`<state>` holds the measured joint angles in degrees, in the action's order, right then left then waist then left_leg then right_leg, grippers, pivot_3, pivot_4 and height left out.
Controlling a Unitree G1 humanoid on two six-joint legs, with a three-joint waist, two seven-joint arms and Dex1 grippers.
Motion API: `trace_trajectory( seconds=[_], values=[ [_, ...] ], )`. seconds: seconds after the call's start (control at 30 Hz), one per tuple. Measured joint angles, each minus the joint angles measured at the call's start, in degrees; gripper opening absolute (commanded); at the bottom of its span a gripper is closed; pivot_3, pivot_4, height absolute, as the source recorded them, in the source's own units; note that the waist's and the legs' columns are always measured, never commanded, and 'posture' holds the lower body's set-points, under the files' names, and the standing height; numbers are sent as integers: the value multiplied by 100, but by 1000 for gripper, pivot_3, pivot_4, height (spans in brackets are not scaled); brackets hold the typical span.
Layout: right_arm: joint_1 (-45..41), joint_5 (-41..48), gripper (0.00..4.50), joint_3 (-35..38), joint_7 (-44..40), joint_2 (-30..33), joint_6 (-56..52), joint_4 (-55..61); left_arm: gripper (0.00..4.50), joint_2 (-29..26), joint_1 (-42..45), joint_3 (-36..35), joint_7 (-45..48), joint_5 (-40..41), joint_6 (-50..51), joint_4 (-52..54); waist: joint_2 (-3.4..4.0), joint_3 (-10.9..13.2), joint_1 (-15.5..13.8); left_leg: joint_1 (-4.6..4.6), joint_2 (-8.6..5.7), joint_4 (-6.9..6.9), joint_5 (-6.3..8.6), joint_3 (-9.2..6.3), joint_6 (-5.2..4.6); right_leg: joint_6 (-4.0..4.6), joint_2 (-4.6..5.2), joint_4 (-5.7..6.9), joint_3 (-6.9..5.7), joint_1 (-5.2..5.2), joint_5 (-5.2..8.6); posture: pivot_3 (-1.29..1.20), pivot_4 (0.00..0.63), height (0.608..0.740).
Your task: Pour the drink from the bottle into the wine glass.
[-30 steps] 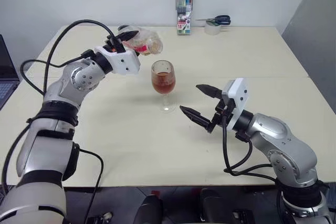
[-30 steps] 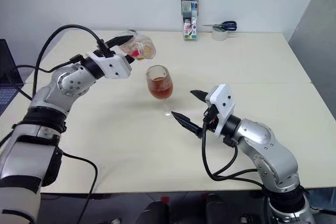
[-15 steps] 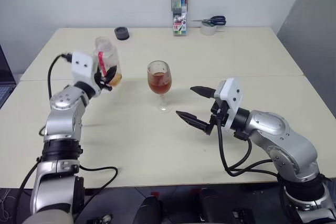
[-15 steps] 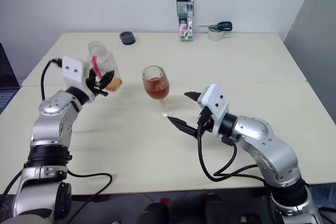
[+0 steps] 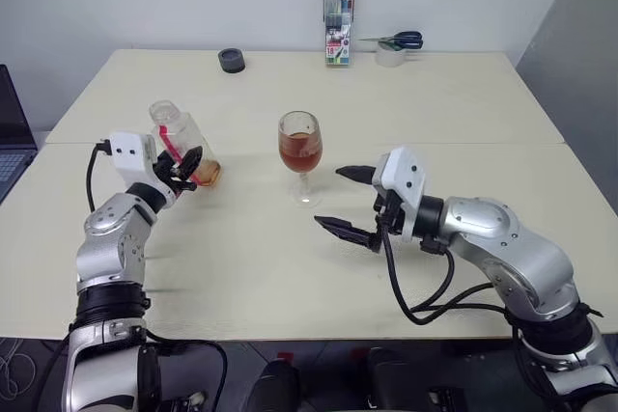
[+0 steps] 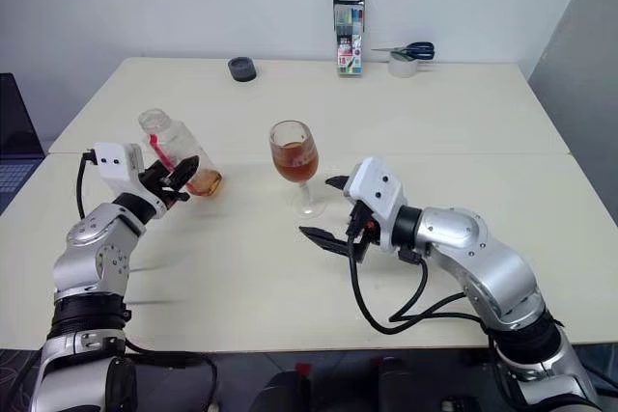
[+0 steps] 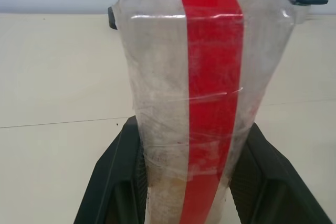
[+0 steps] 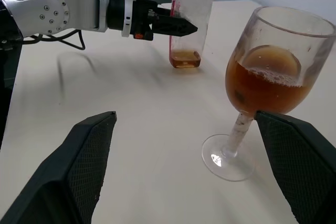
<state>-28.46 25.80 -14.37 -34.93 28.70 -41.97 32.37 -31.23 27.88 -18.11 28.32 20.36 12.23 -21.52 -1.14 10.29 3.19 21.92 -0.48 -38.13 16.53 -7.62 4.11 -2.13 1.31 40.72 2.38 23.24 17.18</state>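
The wine glass (image 5: 300, 145) stands upright at the table's middle, its bowl about half full of the amber drink (image 8: 265, 85). To its left, my left gripper (image 5: 185, 163) is shut on the clear bottle (image 5: 181, 142), black fingers (image 7: 113, 179) clamping its sides. The bottle has a red label strip (image 7: 210, 77), stands nearly upright with its mouth open, and holds a little drink at its bottom (image 8: 185, 58), low by the tabletop. My right gripper (image 5: 330, 197) is open just right of the glass's foot, holding nothing.
A marker-pen case (image 5: 338, 36) stands at the table's far edge, with scissors on a tape roll (image 5: 391, 47) to its right. A small black round lid (image 5: 231, 60) lies far left. A laptop (image 5: 12, 142) sits past the left edge.
My left arm swung the bottle away from above the glass, turned it from tipped to nearly upright, and lowered it leftward toward the table. The right gripper stayed open beside the glass.
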Motion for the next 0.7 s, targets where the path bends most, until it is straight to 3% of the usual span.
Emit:
trace_trajectory(
  seconds=[0.07,0.37,0.7],
  values=[
    [-13,0,4500,0,0,0,-3,0,1668,0,0,14,-3,-50,-61,-65,0,0,-1,-1,0,1,0,1,0,0,0,0,0,0,0,0,150,740],
    [-13,4,4500,0,0,0,-103,0,4476,15,2,200,78,-284,-359,-168,0,0,-5,-1,0,2,0,1,-1,0,-1,-3,0,0,0,0,150,740],
    [43,-3,4500,-1,3,-14,-103,0,4476,14,-44,233,91,-474,-521,-159,0,0,-6,0,0,4,1,0,-1,0,-1,-6,0,0,0,0,150,740]
  ],
)
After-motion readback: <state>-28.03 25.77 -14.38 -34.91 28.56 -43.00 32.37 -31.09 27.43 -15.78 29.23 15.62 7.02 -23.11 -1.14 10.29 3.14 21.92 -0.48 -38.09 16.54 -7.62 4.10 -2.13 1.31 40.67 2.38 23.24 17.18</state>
